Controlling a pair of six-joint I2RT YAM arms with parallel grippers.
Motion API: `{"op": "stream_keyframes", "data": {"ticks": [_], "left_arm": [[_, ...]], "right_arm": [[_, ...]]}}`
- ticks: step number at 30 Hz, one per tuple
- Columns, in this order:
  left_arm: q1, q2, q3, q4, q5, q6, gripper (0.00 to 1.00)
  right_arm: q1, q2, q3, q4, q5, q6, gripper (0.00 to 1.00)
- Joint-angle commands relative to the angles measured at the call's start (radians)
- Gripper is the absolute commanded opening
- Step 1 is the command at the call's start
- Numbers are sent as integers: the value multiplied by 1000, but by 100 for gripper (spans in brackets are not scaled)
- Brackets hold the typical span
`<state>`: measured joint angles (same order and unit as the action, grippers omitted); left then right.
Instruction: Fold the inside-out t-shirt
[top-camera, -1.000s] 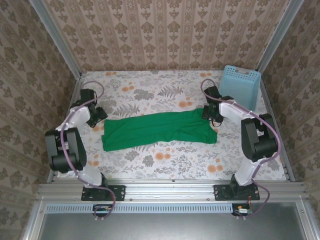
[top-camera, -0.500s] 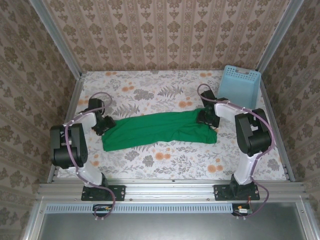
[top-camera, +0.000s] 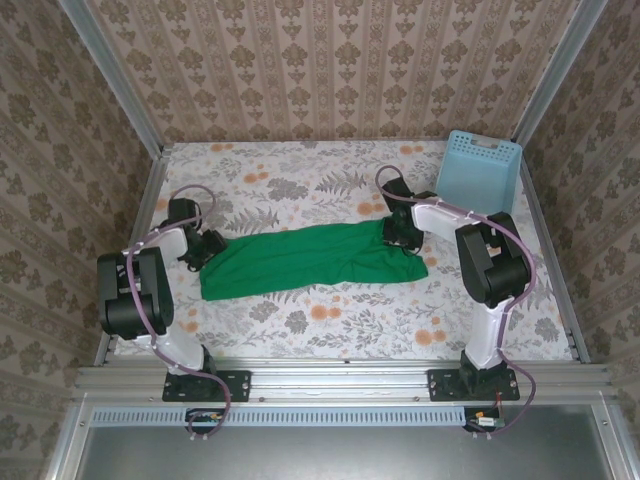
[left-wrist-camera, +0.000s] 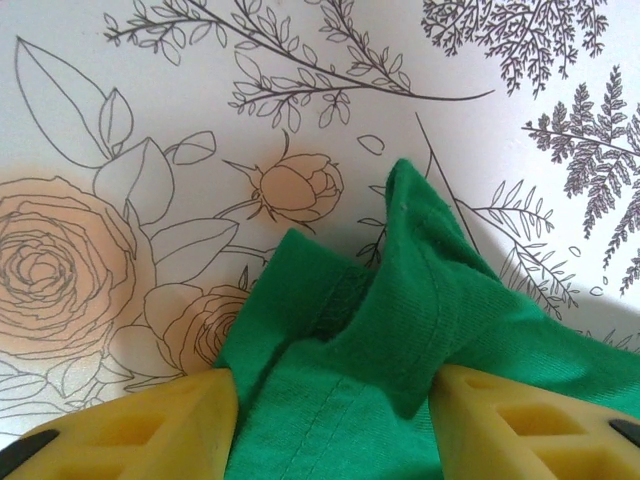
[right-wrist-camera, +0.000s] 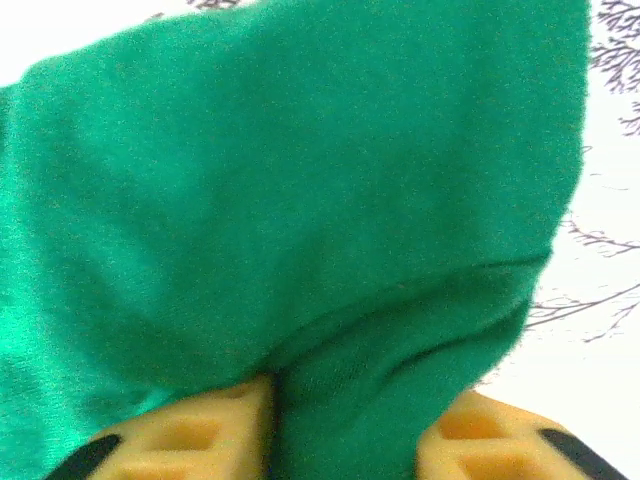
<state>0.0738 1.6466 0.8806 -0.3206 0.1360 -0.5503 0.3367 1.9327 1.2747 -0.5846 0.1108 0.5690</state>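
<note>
Right gripper (right-wrist-camera: 345, 420) is closing on a thick fold of the plain bright green, soft cloth t-shirt (right-wrist-camera: 300, 180). Its blocky yellow fingers (right-wrist-camera: 190, 435) press the bunched fabric from both sides, and the knit swells up and out above them in a smooth, rounded drape. From above, this gripper (top-camera: 395, 235) sits on the far right end of the garment.

Left gripper (left-wrist-camera: 333, 390) stands about half open. Its yellow fingers (left-wrist-camera: 150, 430) straddle a raised, creased corner of the shirt (left-wrist-camera: 420, 300), where a stitched hem shows. The cloth touches both fingers, but they do not look clamped on it. From above, this gripper (top-camera: 205, 248) is at the shirt's left end.

The t-shirt (top-camera: 300, 258) lies as a long, wrinkled band across the middle of the table, running left to right between the two grippers and slightly lower at its left end.

Under it is a white tablecloth (top-camera: 330, 185) printed with orange roses and grey fern sprigs. A light blue plastic lattice basket (top-camera: 482, 172) stands tilted in the far right corner, well apart from the shirt. Beige damask-patterned wallpaper (top-camera: 330, 70) covers the walls on three sides, and an aluminium rail (top-camera: 340, 380) carrying the arm bases runs along the near edge.
</note>
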Motion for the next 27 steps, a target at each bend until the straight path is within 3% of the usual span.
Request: {"op": "stream_keyframes", "data": {"ticks": [1, 9, 17, 27], "left_arm": [[3, -10, -39, -16, 14, -18, 56], [0, -59, -77, -19, 20, -16, 58], [-23, -159, -151, -28, 22, -26, 59], [-51, -273, -145, -117, 4, 2, 61]], "right_arm": [[14, 42, -7, -34, 0, 7, 22], [-19, -162, -175, 99, -20, -5, 0], [-97, -360, -278, 84, -45, -23, 0], [-117, -390, -300, 56, -14, -70, 0]]}}
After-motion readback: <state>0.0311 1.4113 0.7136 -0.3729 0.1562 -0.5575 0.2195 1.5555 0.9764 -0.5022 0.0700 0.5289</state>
